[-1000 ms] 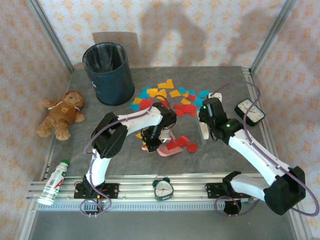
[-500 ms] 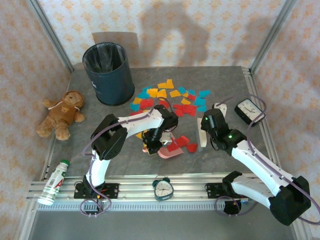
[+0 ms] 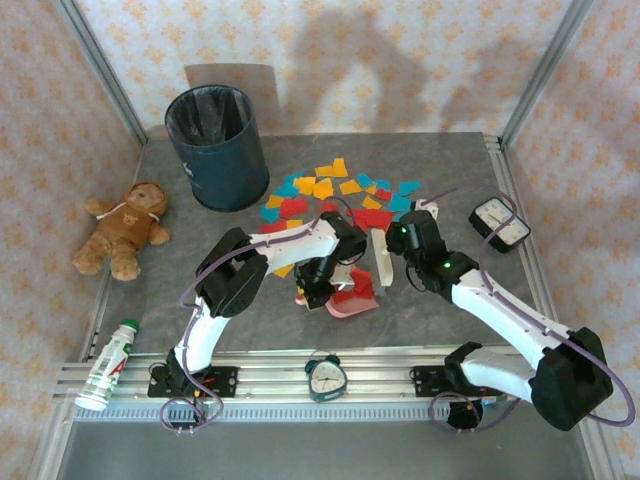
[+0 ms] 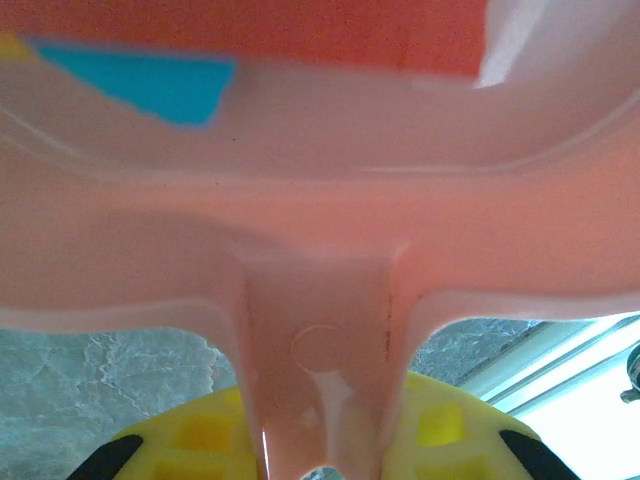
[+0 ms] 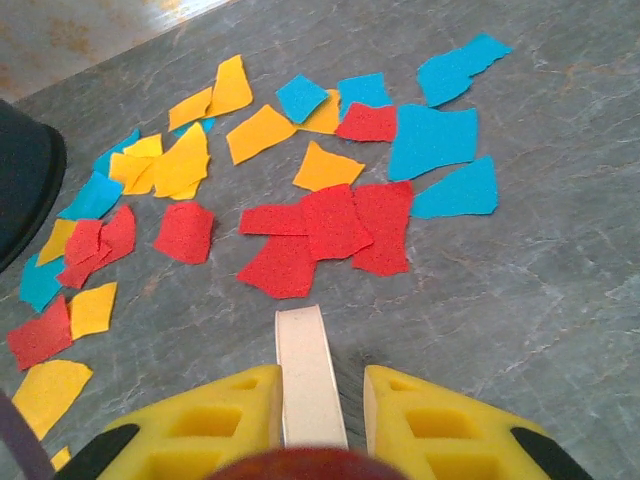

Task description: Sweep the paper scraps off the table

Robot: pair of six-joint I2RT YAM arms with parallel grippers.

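Several paper scraps (image 4: 150,85) cropped; dustpan (image 4: 320,230) blurred close.

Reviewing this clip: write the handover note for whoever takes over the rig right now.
Left claw: shut on the handle of the pink dustpan.
Right claw: shut on a cream flat tool, aimed at the pile.
Done: a few paper scraps, red and teal, lie in the pan.
Left: most scraps are spread over the table beyond the pan, beside the dark bin. Sweep them in.
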